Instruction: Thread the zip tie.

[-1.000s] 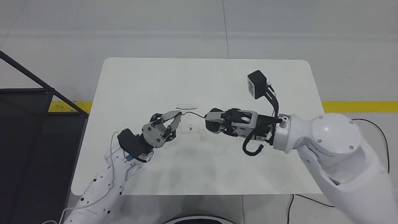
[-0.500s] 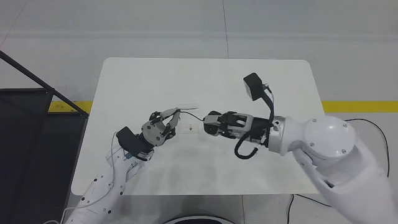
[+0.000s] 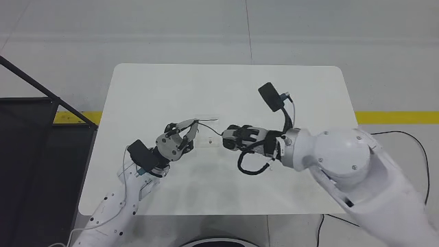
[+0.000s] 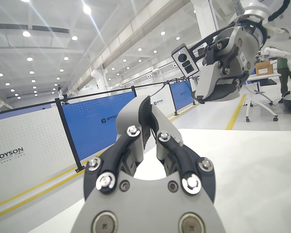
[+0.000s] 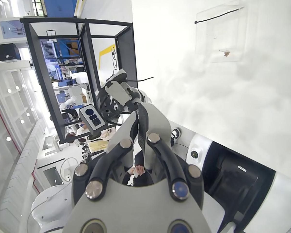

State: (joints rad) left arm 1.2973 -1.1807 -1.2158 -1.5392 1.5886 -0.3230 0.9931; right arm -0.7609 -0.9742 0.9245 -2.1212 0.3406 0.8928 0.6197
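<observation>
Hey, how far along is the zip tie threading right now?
Done: the zip tie is off the table, held between the left end effector and the right end effector. In hand: the two face each other closely. Left: the threading itself; I see no closed loop.

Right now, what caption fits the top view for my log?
Left gripper and right gripper hold a black zip tie between them above the white table, near a spare tie.
</observation>
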